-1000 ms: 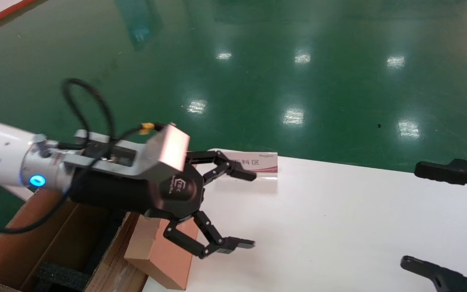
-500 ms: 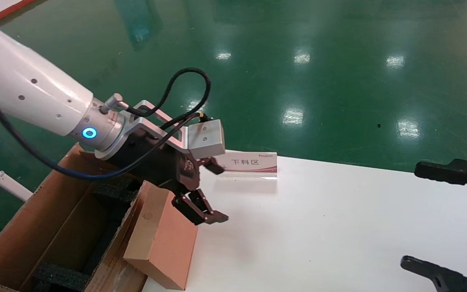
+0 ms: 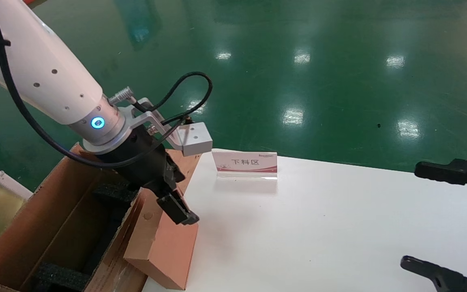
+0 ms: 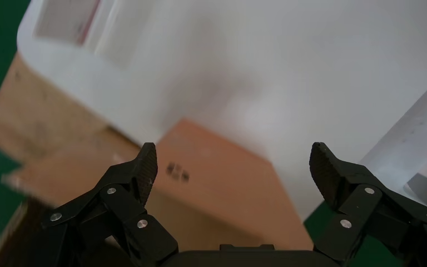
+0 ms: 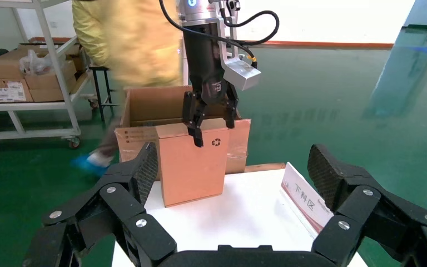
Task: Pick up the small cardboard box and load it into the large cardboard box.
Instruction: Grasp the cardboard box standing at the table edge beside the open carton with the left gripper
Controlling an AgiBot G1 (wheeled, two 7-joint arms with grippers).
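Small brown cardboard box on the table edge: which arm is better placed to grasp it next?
Left. The left gripper hangs open right over the slim brown small cardboard box, which stands beside the big flapped large cardboard box. The right gripper is open at the white table's far side.

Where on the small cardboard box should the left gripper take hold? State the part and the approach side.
Grip the small cardboard box by its top edge, coming from above. It stands upright on the white table, so its slim width likely fits between the open fingers of the left gripper.
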